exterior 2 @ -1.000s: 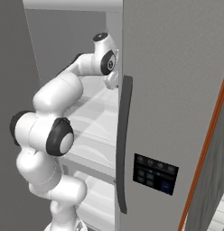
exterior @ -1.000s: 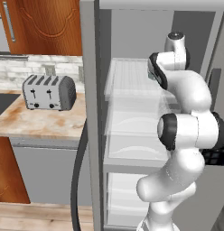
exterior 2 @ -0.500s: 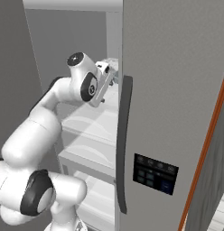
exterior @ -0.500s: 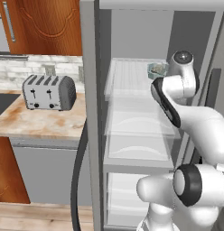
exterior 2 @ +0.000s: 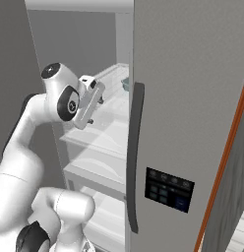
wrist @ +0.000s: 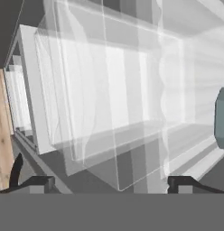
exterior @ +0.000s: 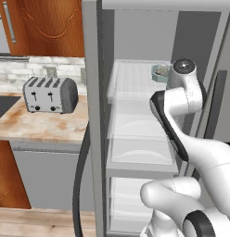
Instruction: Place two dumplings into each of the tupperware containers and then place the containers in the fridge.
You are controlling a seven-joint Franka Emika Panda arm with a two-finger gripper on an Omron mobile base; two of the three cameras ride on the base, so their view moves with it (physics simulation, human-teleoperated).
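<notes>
1. The big grey fridge [exterior: 93,115] stands open in the middle of the left base view. Its thick door [exterior 2: 188,98] fills the right half of the right base view.
2. Inside are pale white shelves [exterior: 135,83] and see-through drawers [wrist: 109,103], stacked one over the other.
3. The kitchen counter [exterior: 42,125] sits at the left of the left base view.
4. A silver toaster [exterior: 49,95] stands on that counter.
5. One tupperware container [exterior: 160,72] rests on the top shelf, at its right back corner. Some dumplings [exterior: 162,71] show inside as little mottled lumps. The container shows again at the right edge of the hand view.
6. The gripper [wrist: 109,182] has its two dark fingers spread wide apart. Nothing is between them. It is in front of the shelves, apart from the container.
</notes>
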